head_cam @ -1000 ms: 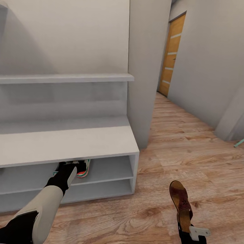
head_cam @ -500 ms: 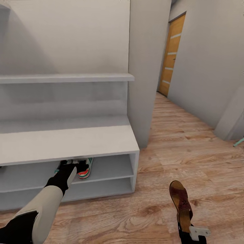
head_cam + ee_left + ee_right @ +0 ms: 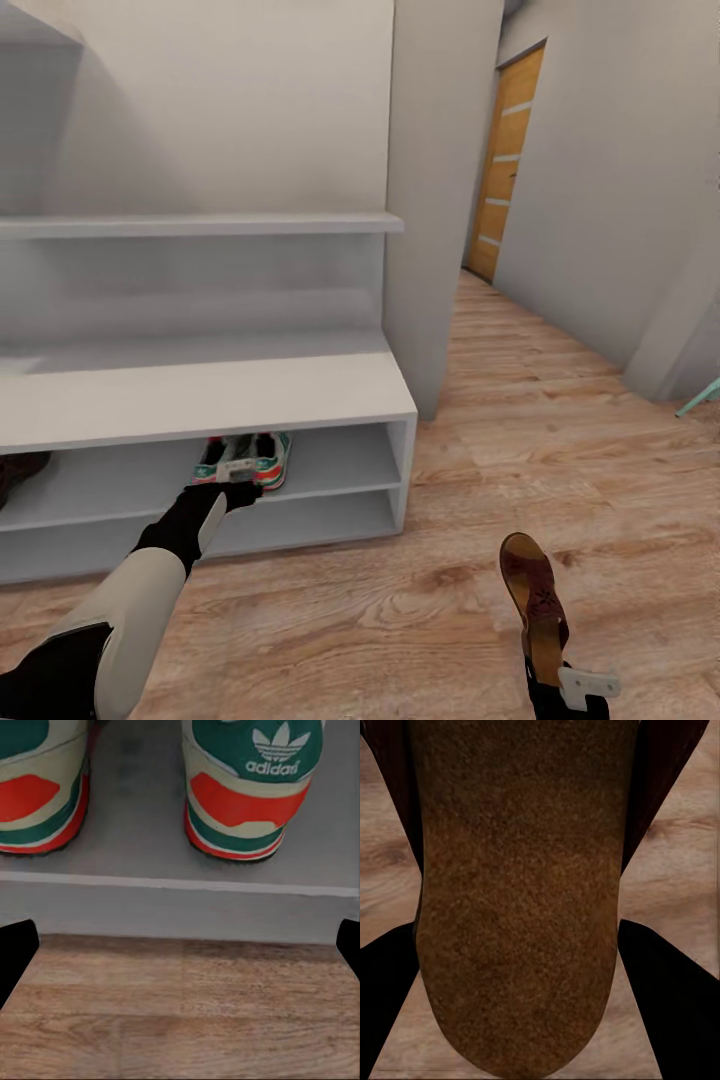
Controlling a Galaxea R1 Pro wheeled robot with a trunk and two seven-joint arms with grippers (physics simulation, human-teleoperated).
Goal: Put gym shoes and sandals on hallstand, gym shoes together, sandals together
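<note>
Far left, a dark shape sits on the upper shoe shelf of the rack (image 3: pixel 210 395), too cut off to identify. Left gripper (image 3: pixel 236 470) hangs at the front edge of that shelf, fingers (image 3: pixel 16 952) spread wide, holding nothing. Just past it, two gym shoes (image 3: pixel 248 460) stand side by side on the shelf, heels (image 3: pixel 247 802) outward, a narrow gap between them. The lower shelf is in shadow. To the right, plank floor (image 3: pixel 520 430) runs down the corridor toward an orange door (image 3: pixel 508 165). Lower right, the right gripper (image 3: pixel 560 690) pinches a sandal (image 3: pixel 532 600) by its heel end, toe pointing away; the right wrist view shows the tan footbed (image 3: pixel 521 900) between dark fingers, above the floor.
</note>
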